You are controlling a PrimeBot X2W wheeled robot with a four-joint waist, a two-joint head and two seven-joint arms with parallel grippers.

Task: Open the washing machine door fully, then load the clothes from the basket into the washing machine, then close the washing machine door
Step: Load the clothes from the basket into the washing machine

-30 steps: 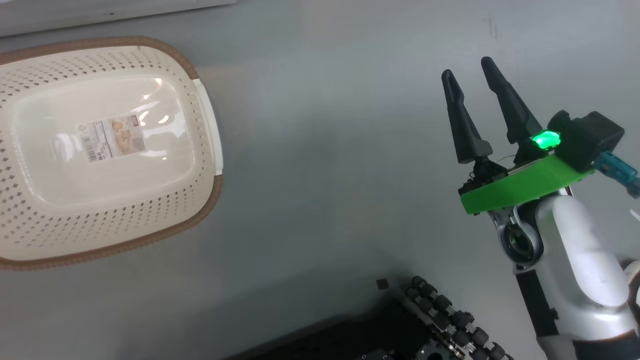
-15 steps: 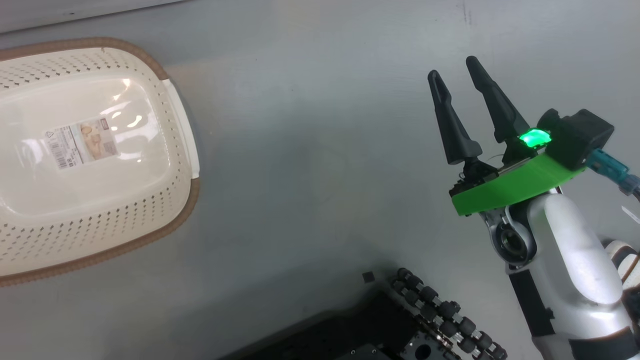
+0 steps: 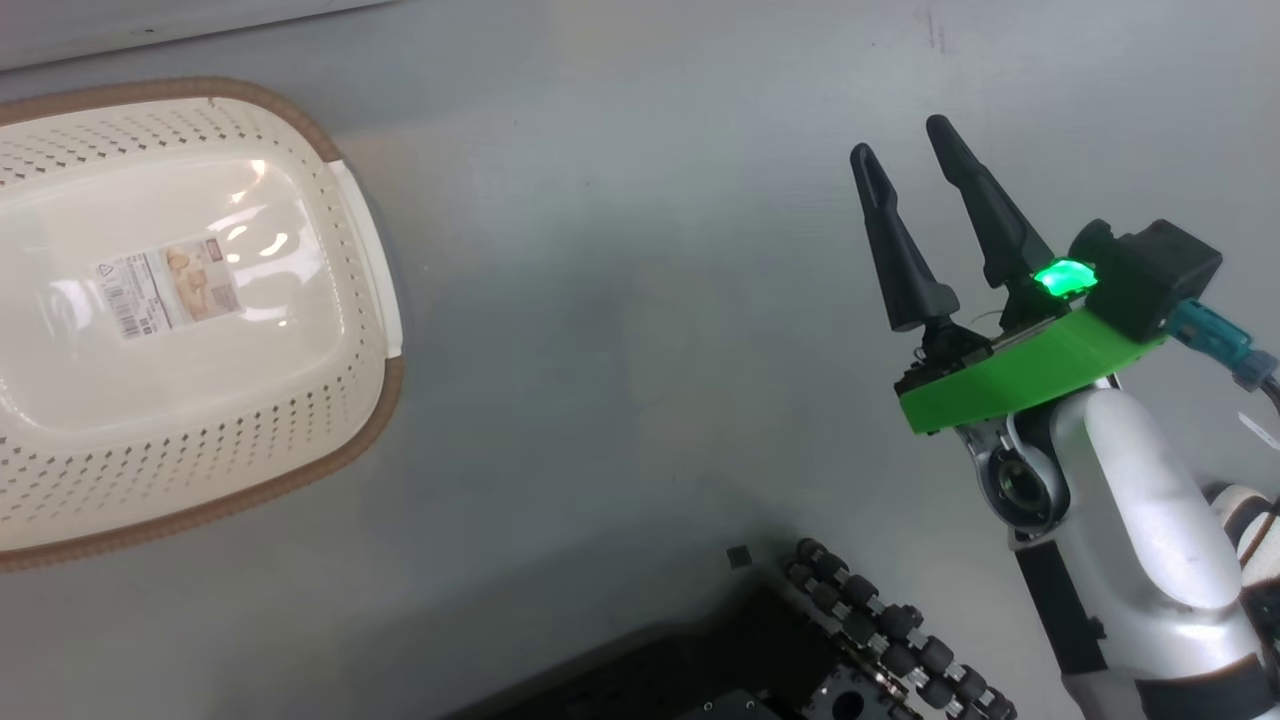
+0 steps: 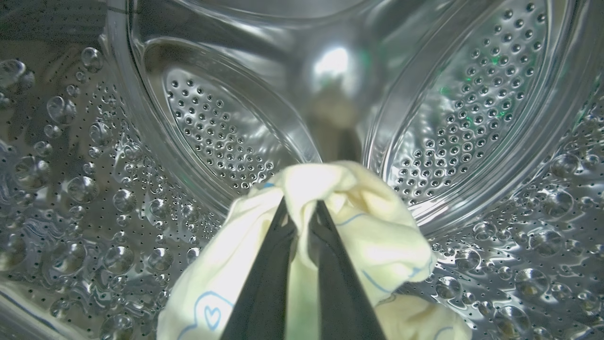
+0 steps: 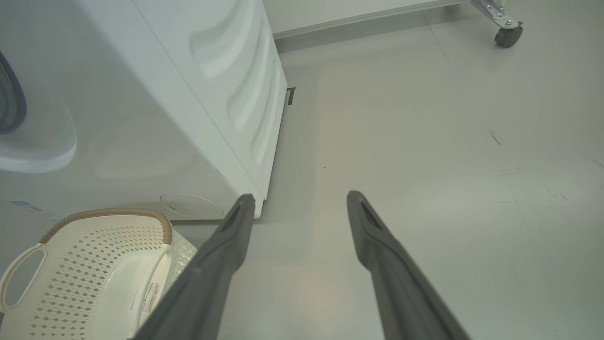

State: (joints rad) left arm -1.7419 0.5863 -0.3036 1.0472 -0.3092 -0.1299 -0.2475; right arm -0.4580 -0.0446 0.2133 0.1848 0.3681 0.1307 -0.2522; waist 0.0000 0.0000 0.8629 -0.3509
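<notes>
- A smooth grey floor [image 3: 640, 300] fills the background of the head view, with a pale strip along the top edge.
- The left wrist view looks inside the washing machine's perforated steel drum [image 4: 472, 94]. The clothes [image 4: 377, 236] are there: pale yellow cloth with thin blue line prints, one of them a small heart.
- The left gripper [image 4: 302, 208] is clenched on a bunched fold of the clothes, its two dark fingers nearly meeting at the tips.
- The lower cloth is partly hidden behind those fingers and cut off by the bottom edge.
- The right wrist view shows the washing machine [image 5: 141, 118] from outside, with its white front and side panel.
- The basket [image 5: 94, 264] sits on the floor just in front of the machine.
- In the head view the basket's left part is cut off. Its glossy bottom and label sticker [image 3: 165, 290] face up.
- The right gripper [image 3: 902, 136] hangs over the floor, well apart from the basket, fingers spread and grasping nothing.
- A dark curved edge at the far left of the right wrist view is the rim of the machine's round door window.
</notes>
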